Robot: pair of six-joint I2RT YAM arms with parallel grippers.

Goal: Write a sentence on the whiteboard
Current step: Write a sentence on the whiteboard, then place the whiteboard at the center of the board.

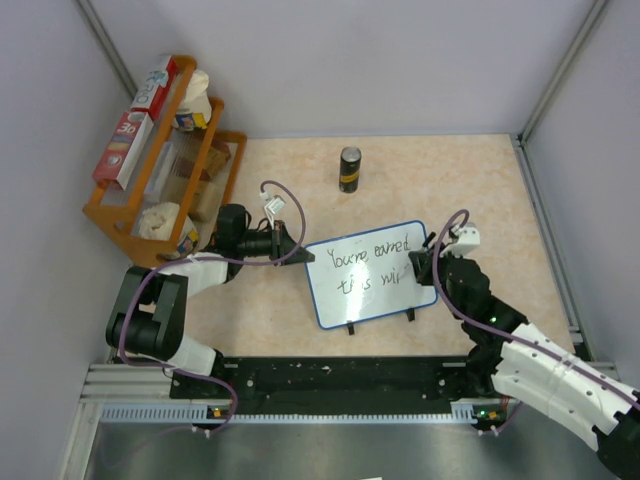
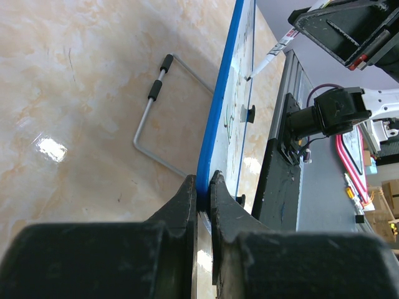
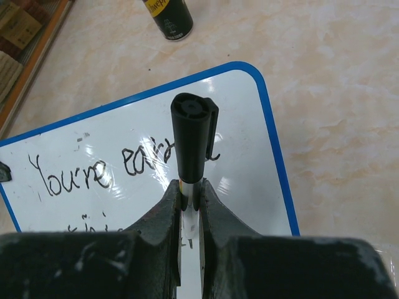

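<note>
On the glossy, beige-mottled worktop (image 1: 480,180), the whiteboard (image 1: 345,300) sits between both arms: smooth white, thin blue rim, rounded corners. The left pincer (image 2: 202,180) pinches its left rim. The right pincer (image 3: 190,187), over its right end, grips a slim, black-ended marker (image 3: 190,134). The sentence (image 1: 372,262) runs in two thin, dark handwritten lines.

Beige marbled table (image 1: 480,190), walled on three sides. Dark can (image 1: 349,169) with yellow label upright near far edge, well apart from the rest. Orange wooden rack (image 1: 120,225) at far left, stocked with boxes. Blue-rimmed whiteboard (image 1: 370,272) near centre, bent wire stand (image 2: 156,118) behind it on the tabletop.
</note>
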